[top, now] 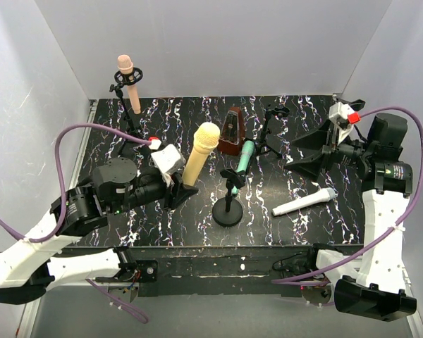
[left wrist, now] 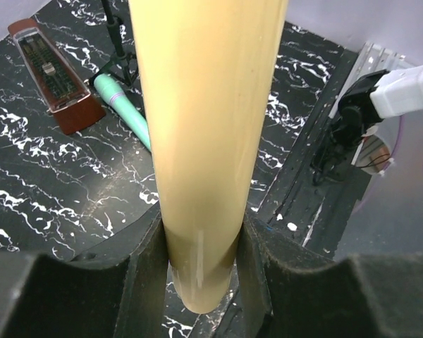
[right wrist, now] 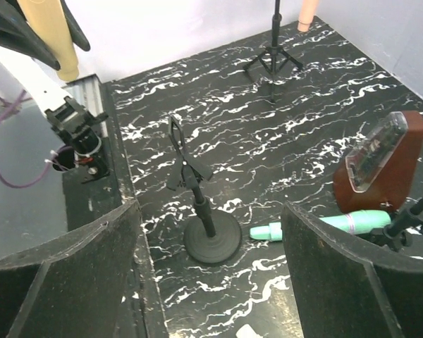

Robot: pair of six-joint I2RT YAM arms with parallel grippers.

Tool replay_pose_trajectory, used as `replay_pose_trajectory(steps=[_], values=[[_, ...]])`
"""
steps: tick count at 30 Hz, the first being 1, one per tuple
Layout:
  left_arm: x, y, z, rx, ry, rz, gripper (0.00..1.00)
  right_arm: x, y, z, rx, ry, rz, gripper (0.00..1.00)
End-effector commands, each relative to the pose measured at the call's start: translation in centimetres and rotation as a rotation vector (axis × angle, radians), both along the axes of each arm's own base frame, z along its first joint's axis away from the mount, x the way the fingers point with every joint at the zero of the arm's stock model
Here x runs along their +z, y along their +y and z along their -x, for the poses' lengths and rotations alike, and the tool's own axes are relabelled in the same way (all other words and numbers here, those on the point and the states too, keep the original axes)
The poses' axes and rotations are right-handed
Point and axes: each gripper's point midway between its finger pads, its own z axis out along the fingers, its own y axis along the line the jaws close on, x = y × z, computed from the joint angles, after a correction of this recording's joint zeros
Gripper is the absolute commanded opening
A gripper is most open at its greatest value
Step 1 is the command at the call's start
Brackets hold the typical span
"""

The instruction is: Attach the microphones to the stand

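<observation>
My left gripper [top: 178,191] is shut on the handle of the pale yellow microphone [top: 201,151], which it holds upright and tilted above the table. In the left wrist view its handle [left wrist: 204,141] sits clamped between the fingers [left wrist: 149,271]. A peach-pink microphone [top: 130,84] sits in a tripod stand [top: 123,113] at the back left. The teal-green microphone [top: 243,160] lies next to the metronome, and the white microphone [top: 304,202] lies front right. A round-base stand [top: 228,208] holds nothing in its clip [right wrist: 183,165]. My right gripper [top: 301,153] hangs open above the table's right side with nothing between its fingers [right wrist: 345,274].
A brown metronome [top: 232,132] stands at the back centre, with a second tripod stand [top: 271,127] to its right. White walls close in the table at the back and on both sides. A purple cable [top: 92,128] loops over the left arm.
</observation>
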Motion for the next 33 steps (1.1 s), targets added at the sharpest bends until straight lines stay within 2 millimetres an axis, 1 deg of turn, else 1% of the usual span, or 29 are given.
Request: replay_pose_trajectory(steps=[1,3,10,16,19,24,27,28,29,32,33], values=[[-1.3,0.4,-0.5,0.011,-0.029,-0.049,0.00,-1.8,-0.4,0.5,-0.022,-0.080,0.072,0.88],[-1.4,0.3,-0.5,0.007,-0.034,-0.048,0.00,-2.7,-0.5,0.4,-0.025,-0.101,0.094,0.89],[-3.1,-0.4,-0.4,-0.022,-0.019,-0.059,0.00,-4.7,-0.4,0.5,0.012,-0.126,0.096,0.93],[-3.2,-1.0,-0.3,-0.037,-0.025,-0.025,0.00,-6.8,-0.4,-0.2,0.035,-0.109,0.086,0.93],[-3.8,-1.5,-0.3,-0.046,-0.019,-0.030,0.00,-7.9,-0.5,-0.7,0.039,-0.104,0.093,0.93],[-4.1,-1.9,-0.6,-0.044,-0.016,-0.025,0.00,-9.3,-0.6,-1.1,0.045,-0.101,0.108,0.93],[-3.8,-2.2,-0.8,-0.040,-0.024,-0.008,0.00,-9.8,-0.4,-1.1,0.065,-0.115,0.106,0.93],[-3.9,-2.4,-1.0,-0.037,-0.024,-0.006,0.00,-9.9,-0.3,-1.1,0.073,-0.125,0.104,0.93],[-4.0,-2.8,-0.7,-0.063,-0.013,-0.003,0.00,-10.0,-0.2,-1.1,0.081,-0.132,0.102,0.93],[-4.6,-3.5,-1.3,-0.074,0.011,-0.014,0.00,-10.0,0.3,-1.3,0.108,-0.146,0.099,0.93],[-4.5,-3.7,-1.5,-0.080,0.019,-0.007,0.00,-10.0,0.4,-1.3,0.117,-0.151,0.096,0.93]])
